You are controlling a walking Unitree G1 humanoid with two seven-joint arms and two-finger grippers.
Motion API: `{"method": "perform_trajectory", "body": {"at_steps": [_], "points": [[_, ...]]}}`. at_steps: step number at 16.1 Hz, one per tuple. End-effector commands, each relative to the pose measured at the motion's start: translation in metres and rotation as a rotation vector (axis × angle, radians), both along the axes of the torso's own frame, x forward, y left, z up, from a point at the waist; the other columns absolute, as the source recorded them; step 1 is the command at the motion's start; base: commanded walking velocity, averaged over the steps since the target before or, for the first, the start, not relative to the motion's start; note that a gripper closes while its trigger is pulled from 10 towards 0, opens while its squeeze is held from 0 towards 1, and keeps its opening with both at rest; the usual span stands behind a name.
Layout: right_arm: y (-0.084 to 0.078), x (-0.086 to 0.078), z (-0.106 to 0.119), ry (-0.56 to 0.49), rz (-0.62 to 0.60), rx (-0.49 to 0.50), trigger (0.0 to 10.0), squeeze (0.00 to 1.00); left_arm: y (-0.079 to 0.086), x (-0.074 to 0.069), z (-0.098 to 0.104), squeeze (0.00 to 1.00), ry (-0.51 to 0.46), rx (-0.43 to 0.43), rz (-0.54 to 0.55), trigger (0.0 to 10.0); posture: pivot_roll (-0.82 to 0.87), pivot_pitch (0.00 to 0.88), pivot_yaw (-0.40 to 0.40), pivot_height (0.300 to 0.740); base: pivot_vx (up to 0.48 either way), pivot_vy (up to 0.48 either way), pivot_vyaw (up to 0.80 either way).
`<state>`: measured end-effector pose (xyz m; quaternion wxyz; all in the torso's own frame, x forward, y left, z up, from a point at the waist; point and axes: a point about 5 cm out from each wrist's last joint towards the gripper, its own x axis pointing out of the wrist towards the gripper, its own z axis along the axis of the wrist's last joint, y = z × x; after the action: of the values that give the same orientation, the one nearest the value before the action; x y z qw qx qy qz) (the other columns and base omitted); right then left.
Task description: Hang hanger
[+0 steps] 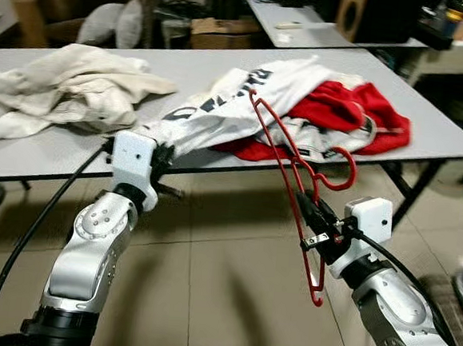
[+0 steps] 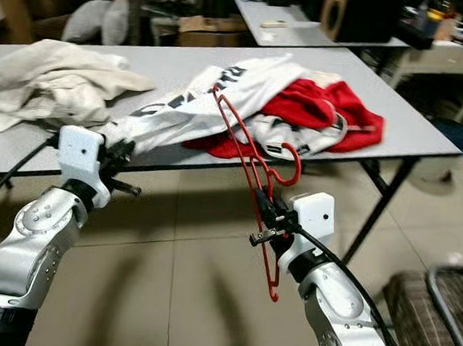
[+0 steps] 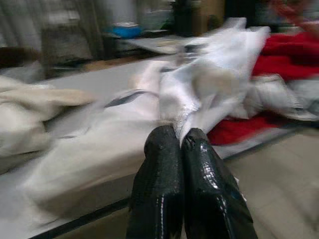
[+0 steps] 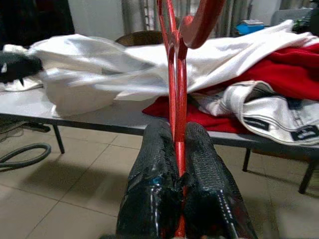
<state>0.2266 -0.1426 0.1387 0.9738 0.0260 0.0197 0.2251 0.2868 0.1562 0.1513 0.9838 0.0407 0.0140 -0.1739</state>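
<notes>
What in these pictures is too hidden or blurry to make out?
- The printed lettering on the white and black garment: folds hide most of it in the eye views.
- The cloth pinched in the left hand: the left wrist view is blurred.
- The hanger's lower end: the right hand covers it in the right wrist view.
- Clutter on the far grey table: too small.
</notes>
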Motion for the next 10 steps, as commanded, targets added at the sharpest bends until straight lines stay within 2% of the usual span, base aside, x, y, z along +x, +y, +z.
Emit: {"method": "perform_trajectory", "body": {"at_steps": [1, 2, 3, 4, 5, 6, 7, 8, 9, 10], "points": [[0.000, 0.000, 0.004, -0.013, 0.005, 0.002, 10.0, 0.00, -0.013, -0.009, 0.006, 0.00, 0.000, -0.092, -0.184, 10.0, -0.04, 0.000, 0.061, 0.740, 0.000, 0.000, 0.00], [0.000, -0.001, 0.005, -0.026, 0.010, 0.003, 10.0, 0.00, -0.017, -0.015, 0.032, 0.00, -0.113, -0.251, -0.334, 10.0, -0.04, 0.000, 0.058, 0.740, 0.000, 0.000, 0.00], [-0.002, 0.000, 0.007, -0.036, 0.006, 0.009, 10.0, 0.00, -0.006, -0.007, 0.058, 0.00, -0.237, -0.368, -0.278, 7.1, -0.04, 0.000, 0.054, 0.740, 0.000, 0.000, 0.00], [-0.004, 0.001, 0.010, -0.046, -0.006, 0.022, 10.0, 0.00, 0.016, 0.010, 0.089, 0.00, -0.369, -0.466, -0.120, 1.7, -0.04, 0.000, 0.051, 0.740, 0.000, 0.000, 0.00], [-0.006, 0.003, 0.012, -0.058, -0.015, 0.029, 10.0, 0.00, 0.037, 0.019, 0.125, 0.00, -0.525, -0.534, -0.020, 0.0, -0.04, 0.000, 0.049, 0.740, 0.000, 0.000, 0.00], [-0.007, 0.003, 0.014, -0.067, -0.016, 0.030, 10.0, 0.00, 0.054, 0.017, 0.166, 0.00, -0.684, -0.671, -0.033, 0.0, -0.04, 0.000, 0.049, 0.740, 0.000, 0.000, 0.00], [-0.008, 0.003, 0.016, -0.079, -0.020, 0.035, 10.0, 0.00, 0.062, 0.003, 0.208, 0.00, -0.848, -0.799, -0.153, 0.0, -0.05, 0.000, 0.054, 0.740, 0.000, 0.000, 0.00], [-0.008, 0.003, 0.016, -0.082, -0.022, 0.036, 10.0, 0.00, 0.063, -0.001, 0.217, 0.00, -0.882, -0.827, -0.195, 0.0, -0.05, 0.000, 0.054, 0.740, 0.000, 0.000, 0.00], [-0.008, 0.002, 0.017, -0.086, -0.028, 0.043, 10.0, 0.00, 0.061, -0.012, 0.226, 0.00, -0.893, -0.912, -0.339, 0.0, -0.05, 0.000, 0.058, 0.740, 0.000, 0.000, 0.00], [-0.007, 0.001, 0.016, -0.082, -0.030, 0.046, 10.0, 0.00, 0.044, -0.008, 0.196, 0.00, -0.710, -0.760, -0.431, 0.0, -0.04, 0.000, 0.056, 0.740, 0.000, 0.000, 0.00]]}}
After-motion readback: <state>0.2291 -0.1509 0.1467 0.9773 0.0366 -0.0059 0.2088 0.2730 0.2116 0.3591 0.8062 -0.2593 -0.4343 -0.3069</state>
